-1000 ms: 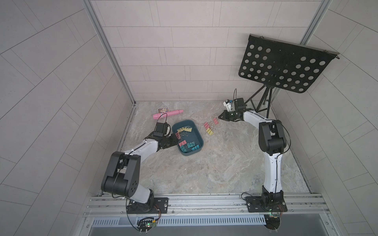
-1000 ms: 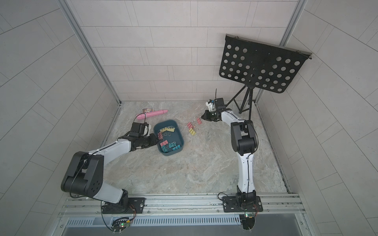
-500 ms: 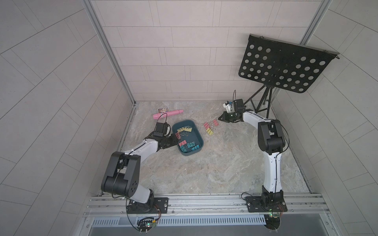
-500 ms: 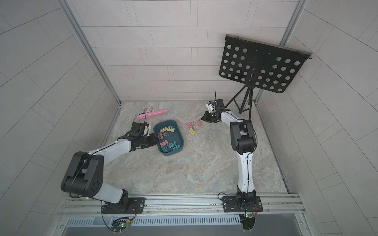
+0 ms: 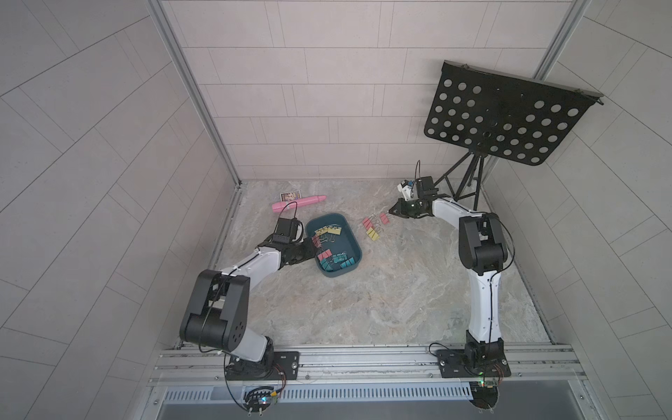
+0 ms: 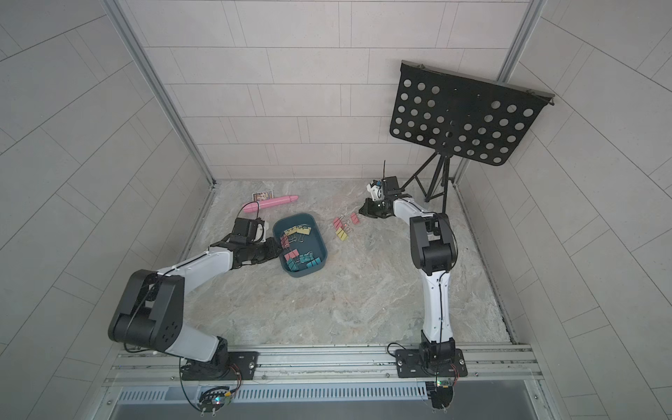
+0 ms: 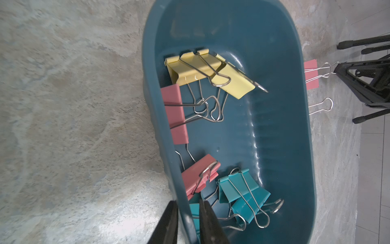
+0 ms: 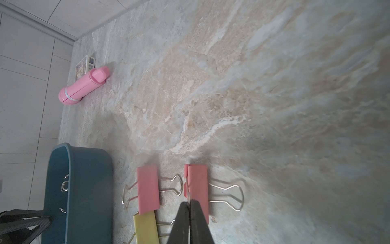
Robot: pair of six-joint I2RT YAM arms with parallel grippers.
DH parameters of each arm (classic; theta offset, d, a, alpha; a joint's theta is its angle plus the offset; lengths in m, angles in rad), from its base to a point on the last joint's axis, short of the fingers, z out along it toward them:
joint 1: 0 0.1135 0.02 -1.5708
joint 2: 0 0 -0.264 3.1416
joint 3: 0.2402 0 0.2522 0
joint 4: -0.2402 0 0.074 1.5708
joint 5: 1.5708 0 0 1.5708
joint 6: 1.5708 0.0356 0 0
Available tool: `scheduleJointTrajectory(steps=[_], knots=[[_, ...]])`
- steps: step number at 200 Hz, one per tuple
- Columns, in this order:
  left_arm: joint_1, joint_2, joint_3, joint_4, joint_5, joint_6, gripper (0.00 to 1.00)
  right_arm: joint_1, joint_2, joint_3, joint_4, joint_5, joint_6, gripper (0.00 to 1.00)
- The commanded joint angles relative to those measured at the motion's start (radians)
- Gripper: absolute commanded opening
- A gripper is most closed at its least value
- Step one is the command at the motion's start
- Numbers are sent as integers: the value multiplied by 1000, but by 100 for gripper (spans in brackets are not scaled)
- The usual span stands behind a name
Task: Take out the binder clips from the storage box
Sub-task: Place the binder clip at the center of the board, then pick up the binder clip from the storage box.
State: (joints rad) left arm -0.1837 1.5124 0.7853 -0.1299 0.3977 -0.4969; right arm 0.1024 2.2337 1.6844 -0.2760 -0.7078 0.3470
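Pink binder clips (image 8: 147, 188): two visible beside one storage box (image 8: 88, 190).

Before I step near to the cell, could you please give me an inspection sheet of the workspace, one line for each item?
Surface: marbled tabletop, no damage seen.
Job's things: storage box holds yellow, pink and teal binder clips; loose clips, pink and yellow, lie on the table beside it.
Clutter: pink crayon-shaped tube and printed card near the far wall.
Pincers: left pincer shut on the box's wall; right pincer shut on a pink binder clip lying on the table.
Cables: black cable loops above each wrist.
Surroundings: black perforated music stand in the far right corner; tiled walls.
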Motion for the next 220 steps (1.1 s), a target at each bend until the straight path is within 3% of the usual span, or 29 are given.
scheduleJointTrajectory(steps=[1,66,131,173,220], knots=[[-5,-28,10,-35,-17,20,26,-5,17,-2,-11,1,-8,14],[-4,-31,11,-39,-19,20,26,-7,-29,-23,-11,15,-14,33],[-6,-32,11,-39,-21,20,26,10,-188,-62,-20,49,-42,36],[-5,-33,11,-37,-20,21,26,87,-287,-80,-67,77,-97,36],[-4,-34,11,-34,-17,19,26,267,-319,-56,-177,128,-216,36]])
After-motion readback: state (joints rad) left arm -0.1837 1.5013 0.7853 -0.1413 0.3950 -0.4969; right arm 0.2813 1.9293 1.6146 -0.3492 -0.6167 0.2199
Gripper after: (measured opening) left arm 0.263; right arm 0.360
